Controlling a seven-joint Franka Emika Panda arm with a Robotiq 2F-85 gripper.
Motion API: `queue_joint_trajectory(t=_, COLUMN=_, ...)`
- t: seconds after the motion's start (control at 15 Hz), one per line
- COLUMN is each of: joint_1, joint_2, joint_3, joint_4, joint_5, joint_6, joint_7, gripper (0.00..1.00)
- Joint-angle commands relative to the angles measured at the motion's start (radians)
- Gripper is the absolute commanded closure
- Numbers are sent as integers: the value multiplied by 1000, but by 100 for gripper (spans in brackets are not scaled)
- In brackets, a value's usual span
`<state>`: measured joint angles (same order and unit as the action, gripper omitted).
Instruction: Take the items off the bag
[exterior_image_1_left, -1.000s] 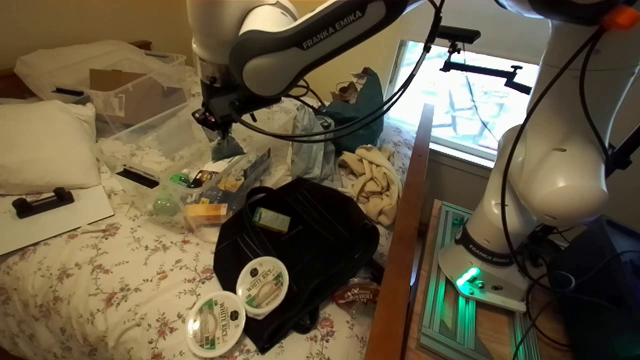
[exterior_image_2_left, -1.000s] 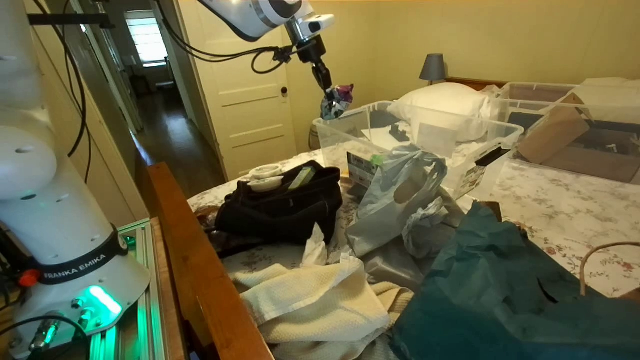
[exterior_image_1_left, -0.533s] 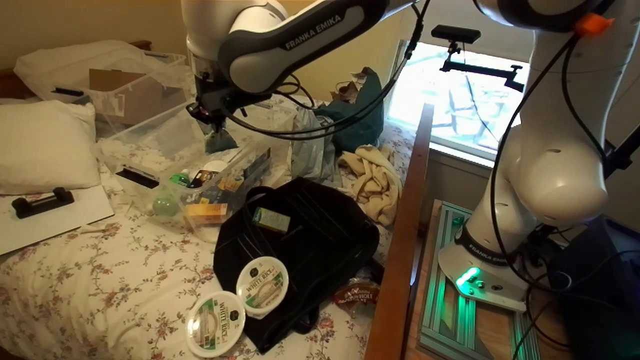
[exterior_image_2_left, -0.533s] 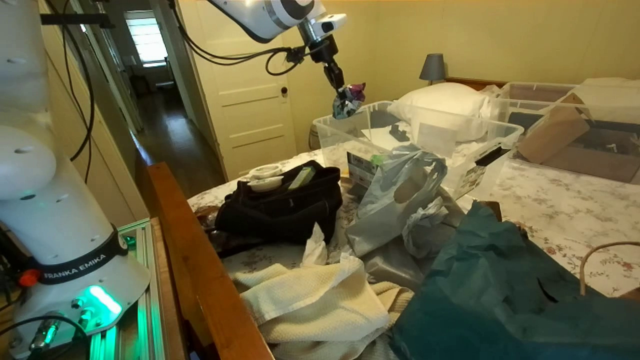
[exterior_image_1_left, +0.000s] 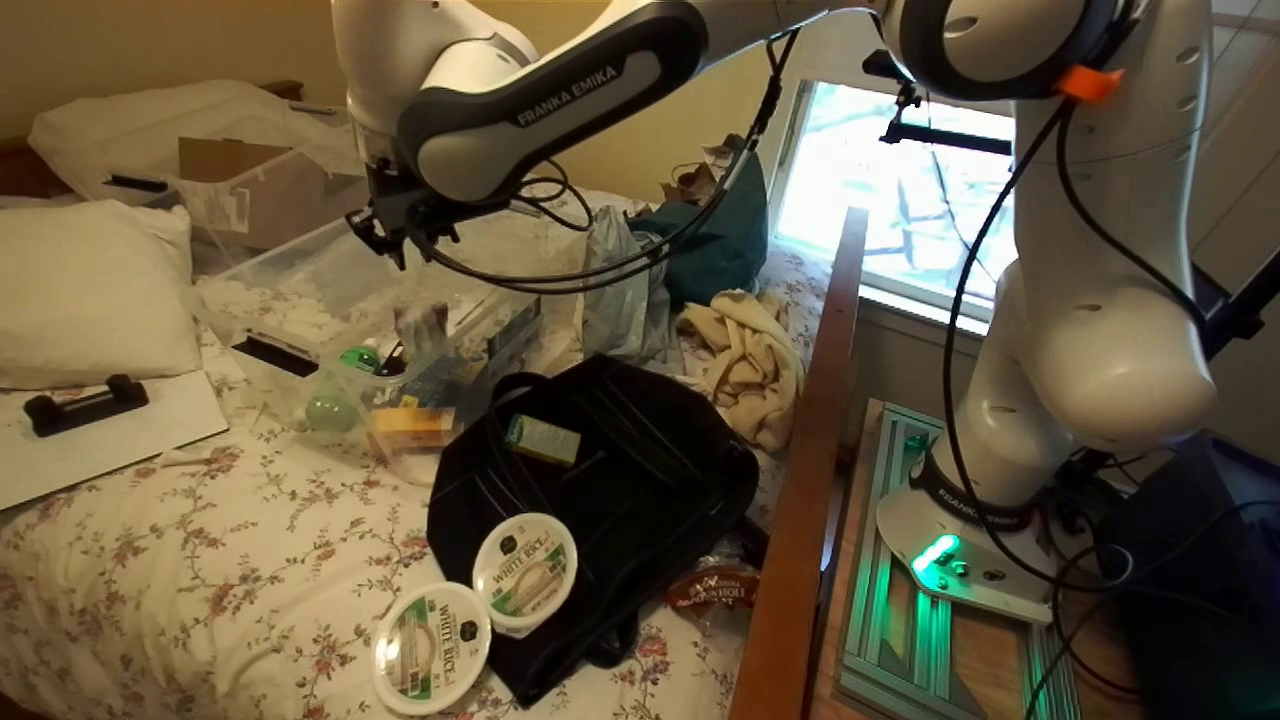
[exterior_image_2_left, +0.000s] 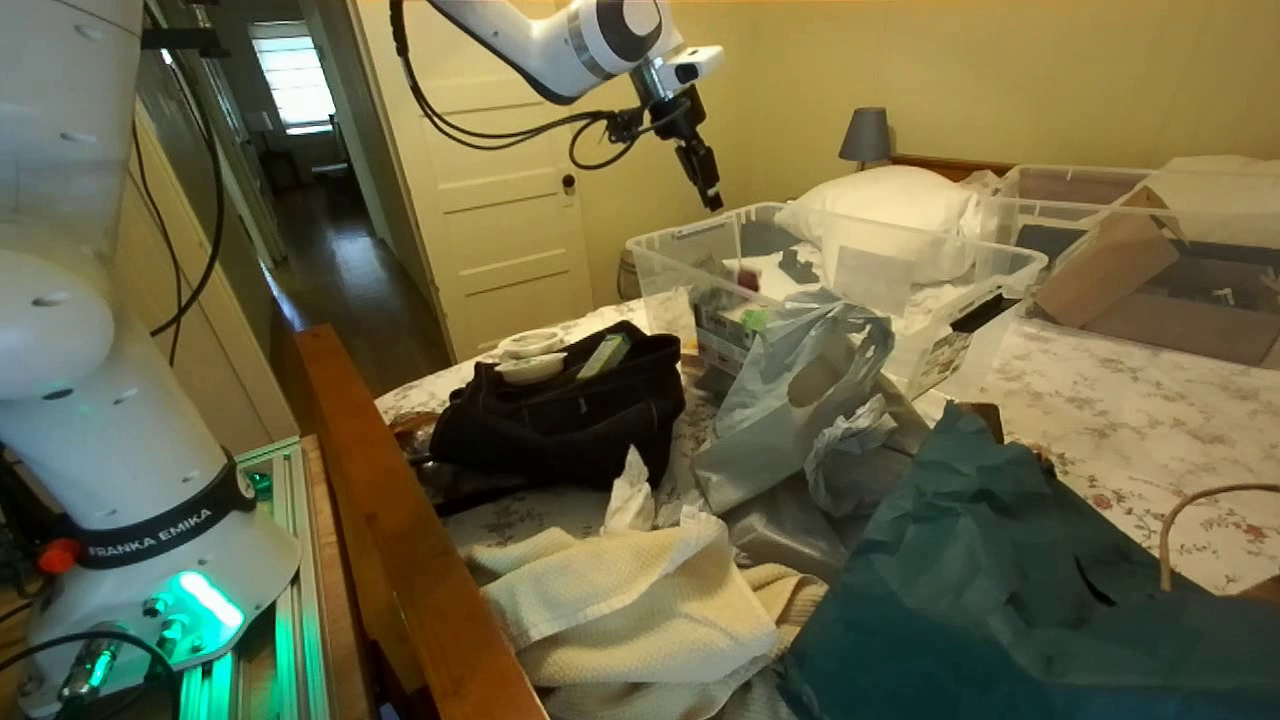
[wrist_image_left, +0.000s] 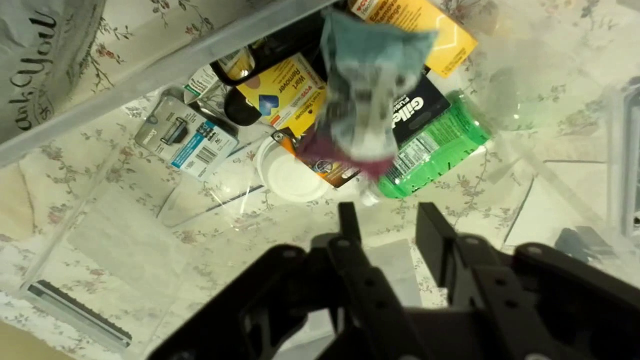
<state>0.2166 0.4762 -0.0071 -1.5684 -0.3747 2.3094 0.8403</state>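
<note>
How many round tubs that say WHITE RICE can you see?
2. One rice tub is on the black bag; the other rice tub is right next to it, at the bag's edge. More could be hidden.

Bag (exterior_image_1_left: 630, 490) blk; pouch (wrist_image_left: 367, 90) teal/gry/maroon; bedspread (exterior_image_1_left: 250, 570) wht w/ reddish flwr print.

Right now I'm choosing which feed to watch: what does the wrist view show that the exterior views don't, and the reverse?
Only the wrist view: readable "Wart Remover" print on a yellow box, and "you" lettering on the grey plastic bag.

Only the exterior views: the black bag, two rice bowls, the small green-and-yellow box and the robot's base.

Shared: the hand, plainly open in the wrist view; the clear bin; and the teal-and-purple pouch, blurred there.
</note>
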Motion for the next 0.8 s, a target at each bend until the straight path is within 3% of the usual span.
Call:
queue_joint_trajectory(t=0.0, joint_1=15, joint_2=3, joint_3=-30, joint_4=15, joint_5=32, joint_6=0, joint_7=36, gripper=31)
queue_joint_trajectory(t=0.27, joint_1=7, joint_2=-68, joint_3=-31, joint_4=-68, joint_5=68, joint_6=4, joint_7=70, gripper=3)
queue_joint_trajectory(t=0.73, joint_1=17, joint_2=-185, joint_3=-31, joint_4=-250, joint_5=5, joint_6=121, joint_7=56, gripper=0)
